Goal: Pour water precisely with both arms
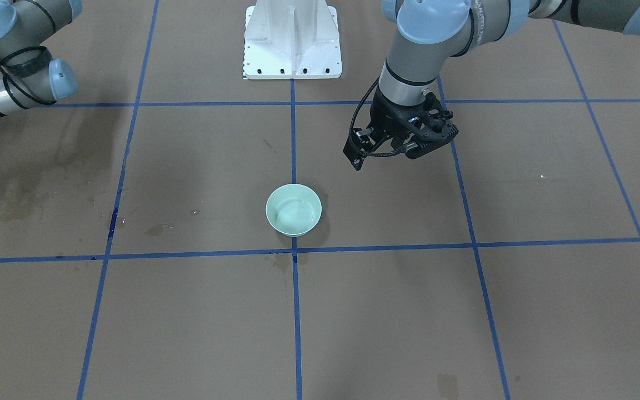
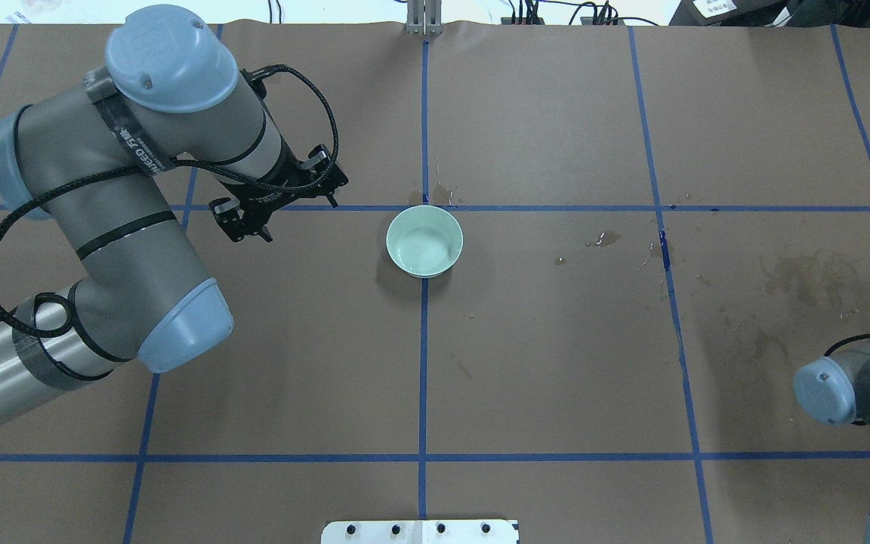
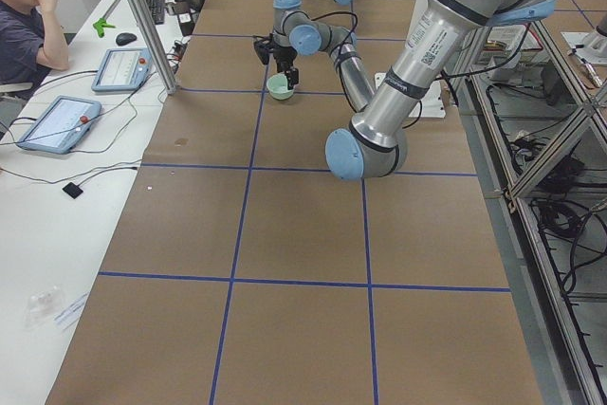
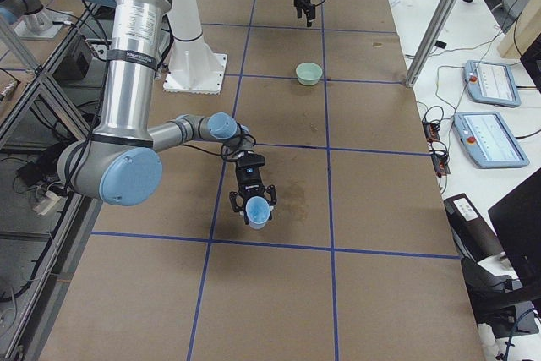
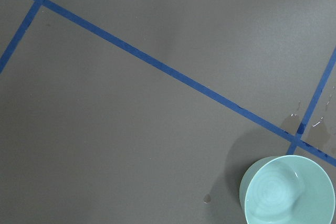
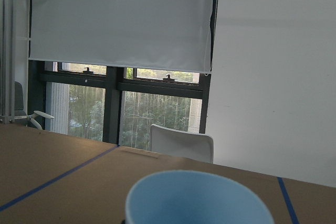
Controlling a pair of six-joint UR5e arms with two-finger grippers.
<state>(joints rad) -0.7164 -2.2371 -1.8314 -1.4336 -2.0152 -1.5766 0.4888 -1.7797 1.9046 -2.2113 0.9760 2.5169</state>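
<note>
— Where is the water?
— Faint glints in the green bowl, mouth up, mid-table (spill stains nearby).
— The fingers?
— Left gripper hangs beside the bowl and right gripper is at a blue cup. The left is open and the right is closed on the cup.

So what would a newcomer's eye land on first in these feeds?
Probably the pale green bowl, alone at mid-table on a blue tape line, with the left hand hovering empty off to its side. Next comes the blue cup at the right hand, low over the table toward the robot's right end, and the dark wet stains on the brown paper there.
</note>
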